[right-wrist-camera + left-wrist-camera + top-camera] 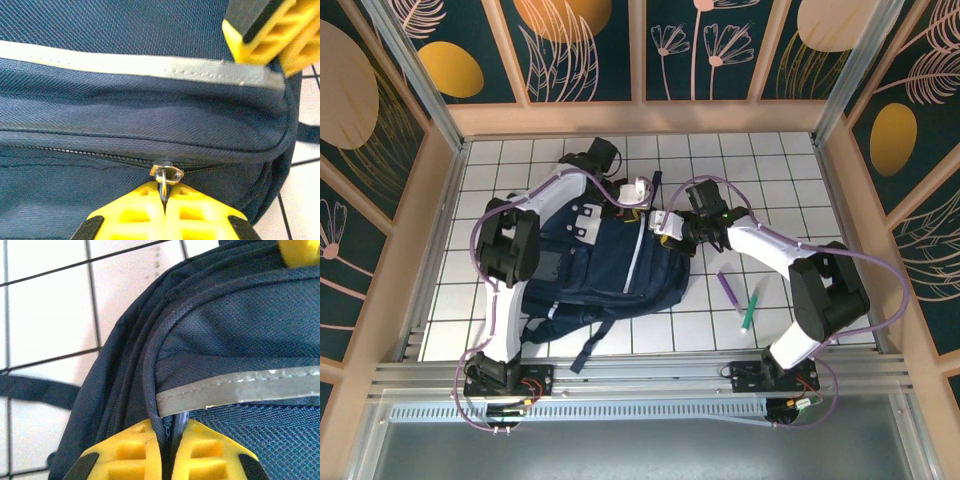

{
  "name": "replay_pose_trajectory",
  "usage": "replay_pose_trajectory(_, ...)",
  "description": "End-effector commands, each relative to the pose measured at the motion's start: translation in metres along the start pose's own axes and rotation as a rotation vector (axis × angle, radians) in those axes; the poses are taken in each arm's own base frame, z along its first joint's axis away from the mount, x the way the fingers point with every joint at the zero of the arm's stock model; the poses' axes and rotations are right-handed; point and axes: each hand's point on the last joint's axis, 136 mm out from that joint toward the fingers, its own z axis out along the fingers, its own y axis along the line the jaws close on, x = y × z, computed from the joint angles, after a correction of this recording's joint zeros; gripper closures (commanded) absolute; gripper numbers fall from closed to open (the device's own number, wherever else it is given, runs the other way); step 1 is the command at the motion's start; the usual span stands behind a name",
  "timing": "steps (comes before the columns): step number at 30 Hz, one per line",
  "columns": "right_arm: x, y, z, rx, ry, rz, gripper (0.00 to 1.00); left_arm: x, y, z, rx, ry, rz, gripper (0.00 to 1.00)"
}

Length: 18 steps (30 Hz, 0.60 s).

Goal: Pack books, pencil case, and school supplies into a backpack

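Observation:
The dark navy backpack (pixel 605 265) lies flat on the tiled floor between the arms. At its top end my left gripper (pixel 640 200) is shut on a raised fabric seam (pixel 152 390) beside the grey reflective stripe (pixel 240 387); the pinch shows in the left wrist view (pixel 169 427). My right gripper (pixel 164 190) is shut on the metal zipper pull (pixel 165 176) of a closed zipper (pixel 75 152), close beside the left one (pixel 666 230). A purple pen (pixel 730 289) and a green pen (pixel 749 313) lie on the floor right of the backpack. Books and pencil case are out of view.
Black straps (pixel 588 350) trail from the backpack toward the near rail. Wooden walls (pixel 640 118) enclose the tiled floor on three sides. The other gripper's yellow fingers (pixel 272 35) hang just above the stripe in the right wrist view. Bare tiles (pixel 790 190) lie at the back right.

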Motion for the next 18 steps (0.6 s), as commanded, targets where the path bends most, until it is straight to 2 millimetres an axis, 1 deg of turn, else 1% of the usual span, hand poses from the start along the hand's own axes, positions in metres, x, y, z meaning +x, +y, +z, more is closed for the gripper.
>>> replay_pose_trajectory(1,-0.013,-0.01,-0.016,0.068,0.006,-0.006,1.0,0.014,0.046,-0.033,-0.307,0.062,-0.147,1.0)
replay_pose_trajectory(3,-0.013,-0.007,-0.017,0.074,0.023,-0.004,1.0,0.023,0.054,-0.042,-0.391,0.06,-0.233,1.0)
replay_pose_trajectory(5,-0.018,0.002,-0.016,0.069,0.035,-0.023,1.0,0.03,0.066,-0.052,-0.466,0.039,-0.356,1.0)
replay_pose_trajectory(8,-0.022,0.019,-0.013,0.042,0.056,-0.039,1.0,0.036,0.075,-0.063,-0.515,0.001,-0.502,1.0)
replay_pose_trajectory(11,-0.013,0.032,-0.011,0.004,0.117,-0.024,1.0,0.039,0.073,-0.073,-0.563,-0.042,-0.569,1.0)
replay_pose_trajectory(14,0.0,0.046,-0.009,-0.012,0.191,-0.039,1.0,0.045,0.075,-0.088,-0.588,-0.13,-0.664,1.0)
replay_pose_trajectory(16,0.001,0.059,-0.007,-0.043,0.203,-0.031,1.0,0.046,0.072,-0.091,-0.582,-0.15,-0.661,1.0)
replay_pose_trajectory(18,-0.008,0.069,-0.005,-0.063,0.171,-0.011,1.0,0.049,0.072,-0.092,-0.597,-0.148,-0.684,1.0)
